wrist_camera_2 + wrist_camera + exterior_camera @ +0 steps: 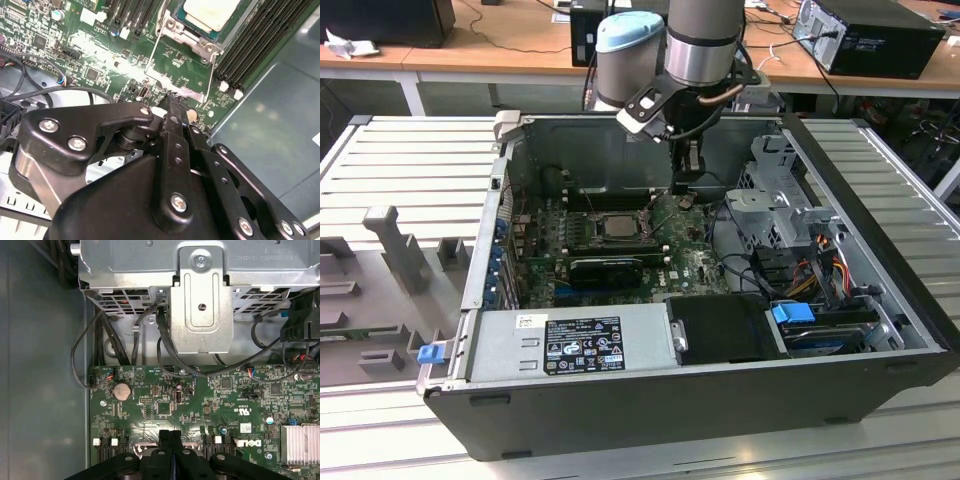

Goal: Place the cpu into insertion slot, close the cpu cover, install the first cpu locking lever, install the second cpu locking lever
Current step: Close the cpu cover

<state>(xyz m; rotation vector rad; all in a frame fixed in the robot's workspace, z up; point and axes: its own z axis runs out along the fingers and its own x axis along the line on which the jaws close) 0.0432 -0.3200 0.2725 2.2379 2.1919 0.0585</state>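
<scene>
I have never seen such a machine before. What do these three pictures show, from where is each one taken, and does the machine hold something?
This is a robot arm reaching into an open computer case that lies on a ribbed grey table.

The exterior view comes from a camera standing apart, so it sees the whole case. Both wrist views come from cameras riding on the arm and look past its black gripper, the grasping part.

Inside the case is a green motherboard. The cpu, a flat silvery square, already sits in the insertion slot. The first wrist view also shows a grey metal drive cage and black cables.

The gripper is low over the board, near the slot. Its fingers are pressed together, and I see nothing held between them.
</scene>
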